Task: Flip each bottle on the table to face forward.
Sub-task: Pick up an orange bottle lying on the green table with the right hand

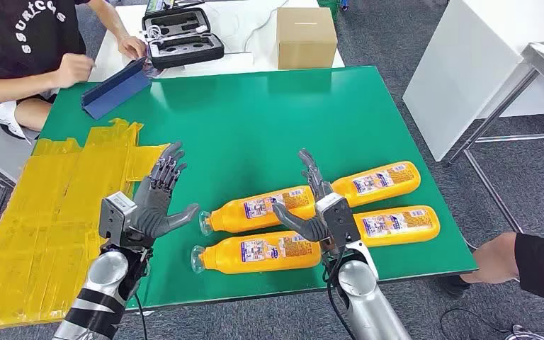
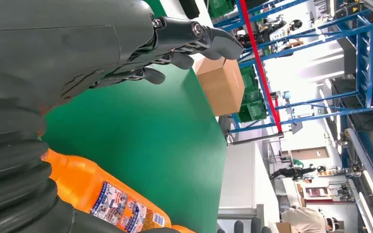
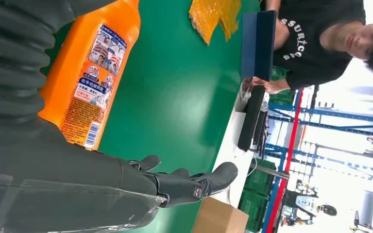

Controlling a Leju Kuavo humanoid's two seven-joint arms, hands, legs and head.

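Note:
Several orange bottles lie on their sides on the green table (image 1: pixel 255 113). One bottle (image 1: pixel 258 210) lies in the middle, another (image 1: pixel 255 253) nearer the front edge, a third (image 1: pixel 379 179) at the right rear and a fourth (image 1: pixel 395 225) at the right front. My left hand (image 1: pixel 157 202) hovers open to the left of the bottle caps, fingers spread, holding nothing. My right hand (image 1: pixel 317 205) hovers open above the gap between the bottles. A bottle (image 2: pixel 107 196) lies under the left hand (image 2: pixel 175 46) in the left wrist view. A label-up bottle (image 3: pixel 94 73) lies beside the right hand (image 3: pixel 184 187) in the right wrist view.
Yellow tape (image 1: pixel 57 212) covers the table's left part. A blue folder (image 1: pixel 115 91), a black case (image 1: pixel 182 37) and a cardboard box (image 1: pixel 306 37) lie at the far end, where a person (image 1: pixel 28 49) sits. Another person's leg (image 1: pixel 499 258) is at the right front corner.

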